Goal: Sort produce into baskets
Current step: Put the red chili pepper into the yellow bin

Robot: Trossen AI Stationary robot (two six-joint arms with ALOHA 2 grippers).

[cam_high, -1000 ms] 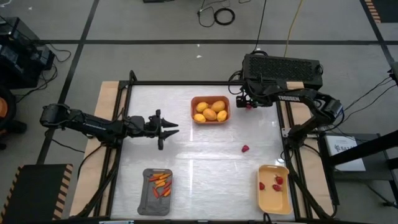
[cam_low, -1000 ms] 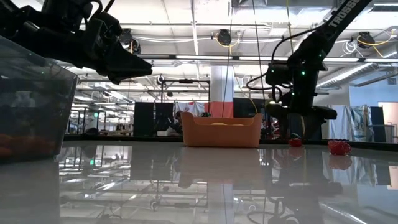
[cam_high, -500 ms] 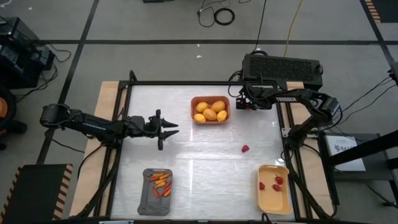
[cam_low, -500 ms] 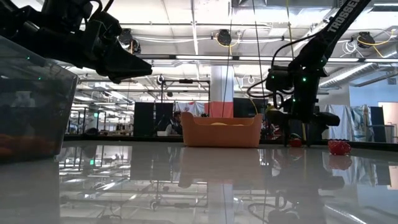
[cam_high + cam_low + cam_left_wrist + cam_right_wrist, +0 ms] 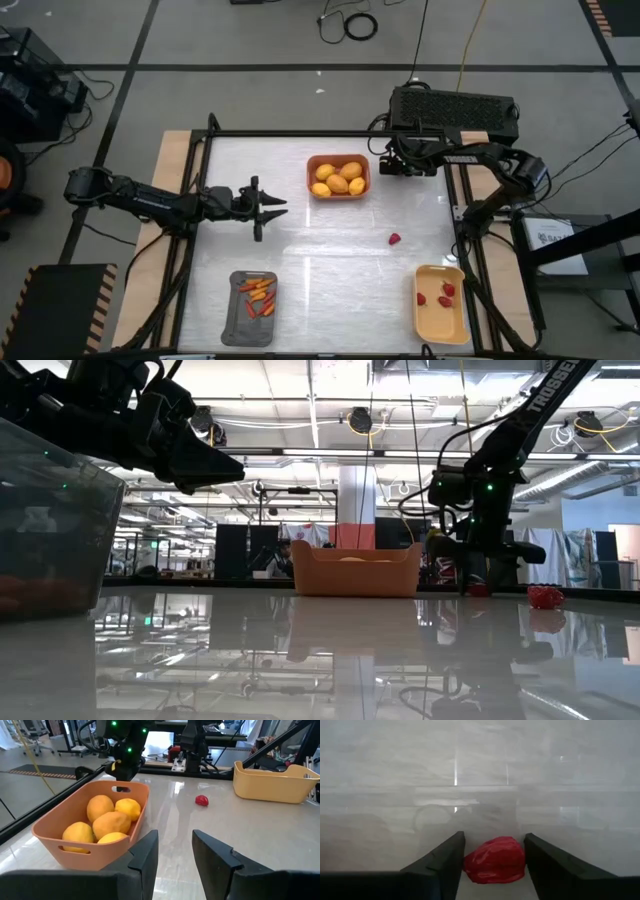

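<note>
Looking at your right hand [image 5: 490,862]: it's low at the counter's [image 5: 330,235] far right corner, fingers on either side of a red berry [image 5: 495,859]; contact unclear. The orange basket [image 5: 338,178] sits close alongside. Left hand [image 5: 172,852] hovers over open mid-counter, fingers parted, empty. A loose berry [image 5: 394,239] lies clear; grey basket [image 5: 50,530] sits front left.

glossy white table [image 5: 320,240] bears three baskets [image 5: 338,177], loose berries [image 5: 395,239].
</note>
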